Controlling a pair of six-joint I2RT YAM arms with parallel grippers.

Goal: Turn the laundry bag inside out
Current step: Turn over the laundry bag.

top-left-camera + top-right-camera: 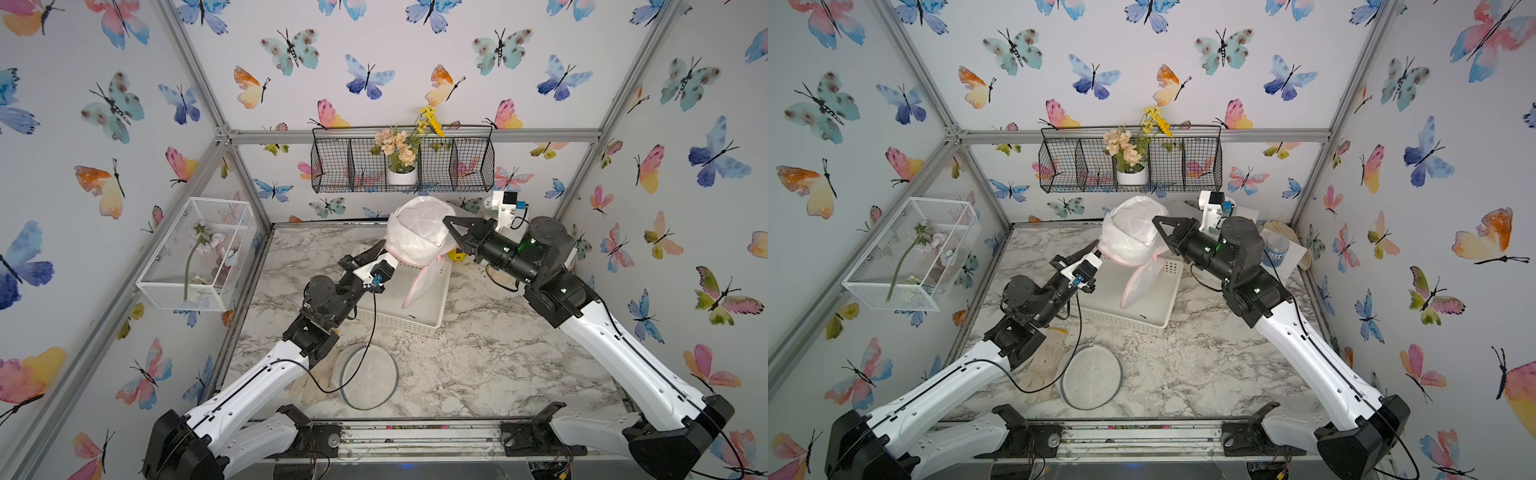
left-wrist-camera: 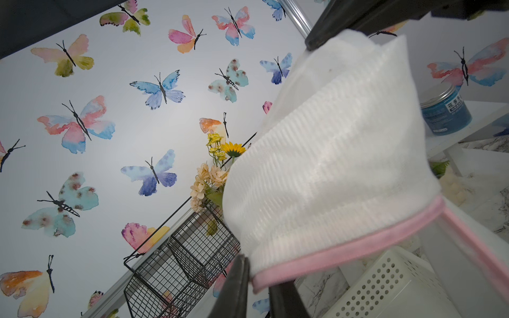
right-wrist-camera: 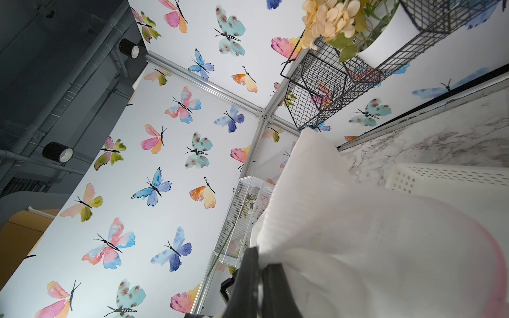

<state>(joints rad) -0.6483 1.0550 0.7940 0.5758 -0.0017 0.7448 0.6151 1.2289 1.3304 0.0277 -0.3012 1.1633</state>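
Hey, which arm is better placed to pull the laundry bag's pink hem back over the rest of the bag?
Left. The left gripper pinches the pink hem of the laundry bag, while the right gripper grips plain white mesh, so it is likely better as the anchor.

The laundry bag (image 1: 419, 232) is white ribbed mesh with pink trim along its edge. Below it, the basket (image 1: 395, 322) is white with rows of punched dots. The bench (image 1: 498, 365) is white marble veined grey. Behind the bag, the wire shelf (image 1: 357, 170) is black, and the walls (image 1: 395, 45) are pale with watercolour butterflies in blue, teal, pink and orange.
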